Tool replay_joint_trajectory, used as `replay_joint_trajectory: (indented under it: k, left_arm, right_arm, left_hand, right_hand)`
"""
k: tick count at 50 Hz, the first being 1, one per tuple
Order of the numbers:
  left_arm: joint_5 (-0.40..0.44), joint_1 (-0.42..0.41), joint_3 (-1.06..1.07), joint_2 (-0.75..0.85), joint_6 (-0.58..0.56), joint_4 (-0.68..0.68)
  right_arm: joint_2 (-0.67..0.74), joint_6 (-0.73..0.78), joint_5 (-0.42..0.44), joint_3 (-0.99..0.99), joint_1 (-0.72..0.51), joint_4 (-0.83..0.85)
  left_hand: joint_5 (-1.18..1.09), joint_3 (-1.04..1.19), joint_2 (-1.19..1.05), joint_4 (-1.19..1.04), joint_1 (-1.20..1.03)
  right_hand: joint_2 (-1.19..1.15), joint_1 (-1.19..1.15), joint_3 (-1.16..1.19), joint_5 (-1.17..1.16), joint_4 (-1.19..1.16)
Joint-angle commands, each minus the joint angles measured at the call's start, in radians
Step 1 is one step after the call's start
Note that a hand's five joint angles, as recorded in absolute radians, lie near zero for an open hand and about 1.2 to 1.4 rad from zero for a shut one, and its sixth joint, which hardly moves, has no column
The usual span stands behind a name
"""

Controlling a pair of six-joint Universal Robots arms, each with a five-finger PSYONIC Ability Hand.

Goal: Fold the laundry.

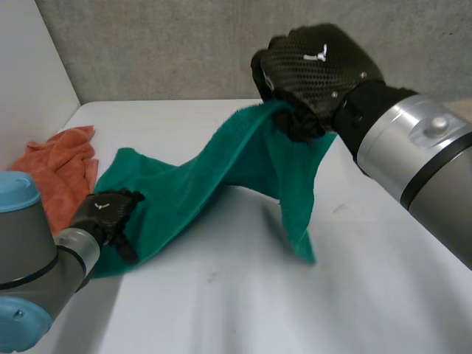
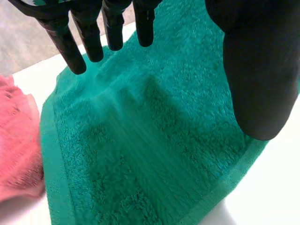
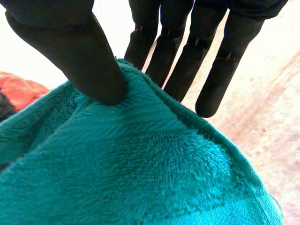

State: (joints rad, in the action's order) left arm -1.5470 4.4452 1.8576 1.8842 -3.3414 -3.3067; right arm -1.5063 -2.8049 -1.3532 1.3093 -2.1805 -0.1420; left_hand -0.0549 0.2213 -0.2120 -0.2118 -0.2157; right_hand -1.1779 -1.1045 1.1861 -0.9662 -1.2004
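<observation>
Right hand (image 1: 317,66) pinches the green towel (image 1: 221,173) at its raised edge, thumb against fingers, held above the white table (image 1: 243,310). Left hand (image 1: 110,214), fingers straight, sits over the towel's low corner (no grip seen). The towel looks soft, light and limp, so it is best held by its corners. Orange cloth (image 1: 63,166) lies just beside.

The towel (image 1: 184,184) is fluffy terry cloth with a flat woven hem; table (image 1: 258,295) smooth, matt; right hand (image 1: 317,63) weave-patterned, faintly glossy.
</observation>
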Motion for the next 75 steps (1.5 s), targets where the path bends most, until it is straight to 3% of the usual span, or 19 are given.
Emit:
replay_joint_trajectory:
  k: [1,6,12,17,28,33,35,38,39,40,43,47,55,60,64,67,70,75]
  left_arm:
    - [-0.002,0.003,0.057,-0.083,0.046,0.091]
    - [-0.03,0.028,0.144,-0.236,0.088,0.119]
    - [-0.018,0.011,0.21,-0.284,0.183,0.111]
    - [-0.044,-0.053,0.181,-0.176,0.258,0.098]
    - [-0.146,-0.107,0.057,0.022,0.321,0.095]
    - [-0.297,-0.096,-0.021,0.079,0.321,-0.013]
    - [-0.335,-0.098,-0.04,0.093,0.321,-0.042]
    - [-0.369,-0.102,-0.072,0.125,0.304,-0.089]
    - [-0.375,-0.099,-0.078,0.13,0.295,-0.099]
    - [-0.383,-0.093,-0.081,0.136,0.281,-0.115]
    - [-0.395,-0.069,-0.081,0.122,0.266,-0.122]
    - [-0.361,-0.009,-0.052,0.046,0.27,-0.099]
    - [-0.101,0.14,-0.005,-0.272,0.283,-0.042]
    - [0.059,0.221,-0.049,-0.476,0.26,0.109]
    - [0.131,0.266,-0.1,-0.548,0.206,0.261]
    - [0.16,0.279,-0.13,-0.531,0.14,0.35]
    - [0.16,0.275,-0.153,-0.479,0.085,0.355]
    - [0.113,0.227,-0.257,-0.253,-0.021,0.313]
  right_arm:
    - [0.041,0.045,-0.086,-0.067,-0.061,-0.007]
    - [0.083,0.091,-0.11,-0.088,-0.073,-0.016]
    - [0.081,0.076,-0.132,-0.111,-0.114,-0.014]
    - [0.072,0.053,-0.149,-0.148,-0.142,-0.018]
    - [0.009,0.001,-0.17,-0.197,-0.183,-0.064]
    - [-0.055,-0.056,-0.167,-0.2,-0.176,-0.079]
    - [-0.075,-0.07,-0.165,-0.197,-0.17,-0.08]
    - [-0.112,-0.097,-0.162,-0.194,-0.148,-0.079]
    - [-0.121,-0.103,-0.162,-0.194,-0.137,-0.077]
    - [-0.136,-0.114,-0.159,-0.189,-0.113,-0.077]
    - [-0.153,-0.126,-0.149,-0.186,-0.061,-0.076]
    - [-0.163,-0.136,-0.104,-0.18,0.034,-0.077]
    - [-0.155,-0.114,0.031,-0.154,0.203,-0.097]
    - [-0.101,0.006,0.135,-0.131,0.321,-0.166]
    - [-0.037,0.149,0.147,-0.119,0.358,-0.24]
    - [0.035,0.258,0.147,-0.097,0.389,-0.274]
    - [0.101,0.32,0.146,-0.081,0.396,-0.268]
    - [0.26,0.326,0.089,-0.088,0.377,-0.174]
  left_hand:
    - [0.04,-0.031,0.022,0.022,0.026]
    - [0.036,-0.028,0.019,0.019,0.023]
    - [0.055,-0.047,0.038,0.037,0.041]
    - [0.055,-0.047,0.038,0.037,0.041]
    - [0.055,-0.047,0.038,0.037,0.041]
    - [0.046,-0.038,0.028,0.028,0.032]
    - [-0.054,0.062,-0.071,-0.072,-0.068]
    - [-0.429,0.437,-0.446,-0.446,-0.443]
    - [-0.66,0.668,-0.677,-0.677,-0.674]
    - [-1.101,1.109,-1.118,-1.119,-1.115]
    - [-1.167,1.175,-1.184,-1.184,-1.181]
    - [-1.167,1.175,-1.184,-1.184,-1.181]
    - [-1.167,1.175,-1.184,-1.184,-1.181]
    - [-1.167,1.175,-1.184,-1.184,-1.181]
    - [-1.167,1.175,-1.184,-1.184,-1.181]
    - [-1.167,1.175,-1.184,-1.184,-1.181]
    - [-1.167,1.175,-1.184,-1.184,-1.181]
    - [-1.167,1.175,-1.184,-1.184,-1.181]
  right_hand:
    - [-0.218,-0.292,0.21,-0.256,-0.196]
    - [-0.218,-0.292,0.21,-0.256,-0.196]
    - [-0.218,-0.292,0.21,-0.256,-0.196]
    - [-0.218,-0.292,0.21,-0.256,-0.196]
    - [-0.218,-0.292,0.21,-0.256,-0.196]
    - [-0.218,-0.292,0.21,-0.256,-0.196]
    - [-0.218,-0.292,0.21,-0.256,-0.196]
    - [-0.218,-0.292,0.21,-0.256,-0.196]
    - [-0.218,-0.292,0.21,-0.256,-0.196]
    - [-0.218,-0.292,0.21,-0.256,-0.196]
    - [-0.218,-0.292,0.21,-0.256,-0.196]
    - [-0.218,-0.292,0.21,-0.256,-0.196]
    - [-0.218,-0.292,0.21,-0.256,-0.196]
    - [-0.218,-0.292,0.21,-0.256,-0.196]
    - [-0.218,-0.292,0.21,-0.256,-0.196]
    - [-0.218,-0.292,0.21,-0.256,-0.196]
    - [-0.218,-0.292,0.21,-0.256,-0.196]
    - [-0.218,-0.292,0.21,-0.256,-0.196]
